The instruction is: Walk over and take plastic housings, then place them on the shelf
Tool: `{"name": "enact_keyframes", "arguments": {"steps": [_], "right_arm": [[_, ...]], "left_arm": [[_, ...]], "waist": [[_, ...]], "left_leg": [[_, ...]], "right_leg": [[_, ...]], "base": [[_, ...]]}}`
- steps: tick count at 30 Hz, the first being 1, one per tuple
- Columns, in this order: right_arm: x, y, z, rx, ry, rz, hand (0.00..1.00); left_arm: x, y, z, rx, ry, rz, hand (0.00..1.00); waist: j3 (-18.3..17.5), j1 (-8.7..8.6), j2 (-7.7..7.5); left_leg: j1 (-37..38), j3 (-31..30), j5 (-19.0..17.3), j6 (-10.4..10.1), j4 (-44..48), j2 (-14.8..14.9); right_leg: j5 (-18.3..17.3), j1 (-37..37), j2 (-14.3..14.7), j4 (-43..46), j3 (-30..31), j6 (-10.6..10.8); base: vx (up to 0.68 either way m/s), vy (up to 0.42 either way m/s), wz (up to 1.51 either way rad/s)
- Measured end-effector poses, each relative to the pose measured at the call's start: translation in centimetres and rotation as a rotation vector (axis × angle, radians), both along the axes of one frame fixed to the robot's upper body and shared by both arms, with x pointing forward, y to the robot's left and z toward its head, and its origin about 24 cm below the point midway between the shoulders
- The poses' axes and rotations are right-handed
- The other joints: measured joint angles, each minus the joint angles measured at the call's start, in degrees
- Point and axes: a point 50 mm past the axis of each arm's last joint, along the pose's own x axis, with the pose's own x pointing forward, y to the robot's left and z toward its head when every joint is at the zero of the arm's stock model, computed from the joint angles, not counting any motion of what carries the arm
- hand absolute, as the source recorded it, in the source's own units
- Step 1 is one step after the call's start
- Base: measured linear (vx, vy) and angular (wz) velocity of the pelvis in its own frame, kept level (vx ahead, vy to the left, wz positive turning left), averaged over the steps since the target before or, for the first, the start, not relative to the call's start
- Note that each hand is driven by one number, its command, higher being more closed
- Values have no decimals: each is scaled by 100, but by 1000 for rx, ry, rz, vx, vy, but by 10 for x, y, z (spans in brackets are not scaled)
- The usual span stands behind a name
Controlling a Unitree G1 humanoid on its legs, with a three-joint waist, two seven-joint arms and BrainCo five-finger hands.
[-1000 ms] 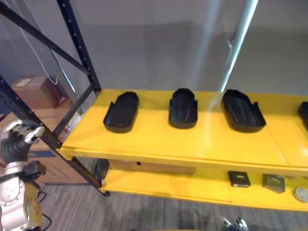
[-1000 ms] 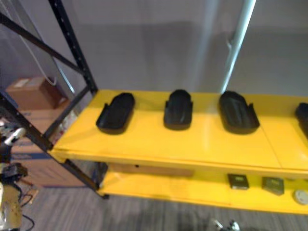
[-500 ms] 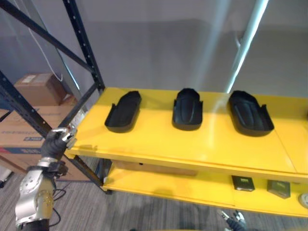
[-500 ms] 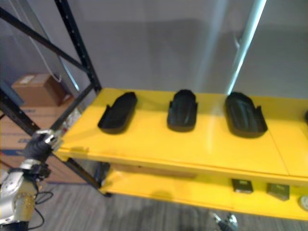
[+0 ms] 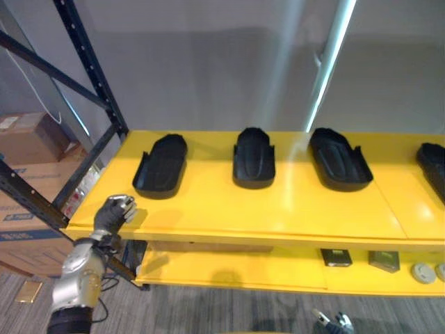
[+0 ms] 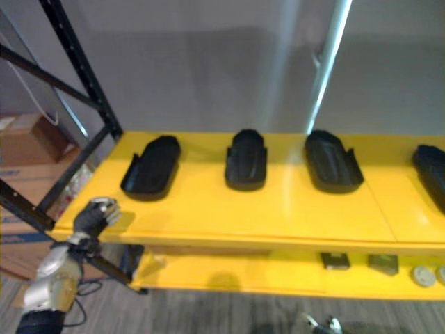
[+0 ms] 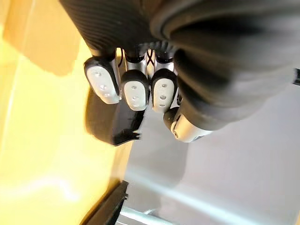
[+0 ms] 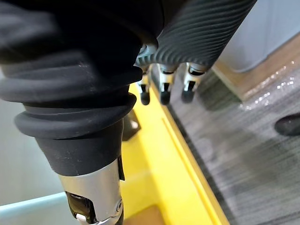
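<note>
The left robot hand (image 5: 113, 211), clenched and empty, hovers at the shelf (image 5: 208, 216) edge; the nearest plastic housing (image 5: 160, 165) lies just beyond it. Reaching for it would first need released fingers.

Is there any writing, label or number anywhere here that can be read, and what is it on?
No text can be read.
Cardboard boxes beside the shelf: blue print, too blurred to read.
Small dark parts on the lower shelf: any marks are too small to tell.
Plastic housings: no visible lettering.
</note>
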Motion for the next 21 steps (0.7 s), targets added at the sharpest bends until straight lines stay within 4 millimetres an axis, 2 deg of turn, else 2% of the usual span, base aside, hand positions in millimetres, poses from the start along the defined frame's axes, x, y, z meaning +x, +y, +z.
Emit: {"name": "enact_keyframes", "arguments": {"steps": [5,9,14,21], "right_arm": [[0,1,0,-1,2,7,0],[0,2,0,0,3,16,0],[1,3,0,1,4,28,0],[-1,3,-1,1,10,35,0]], "left_arm": [[-1,-1,-11,4,42,29,100],[5,2,-13,1,52,66,100],[4,6,-19,7,87,114,100],[13,10,-17,14,70,161,100]], "waist": [[4,-77,3],[5,-98,3],[8,-225,8],[94,-240,51]], "left_leg": [[70,158,-14,-20,1,12],[86,282,-26,-36,1,17],[89,367,-26,-36,2,20],[171,470,-34,-47,2,23]], "right_leg": [[3,2,10,-17,116,5],[4,-26,10,-20,172,7],[5,-60,10,-20,213,7],[9,-49,10,-15,307,11]], "base": [[22,-5,-10],[7,2,-9],[0,-1,-4],[-6,0,-7]]}}
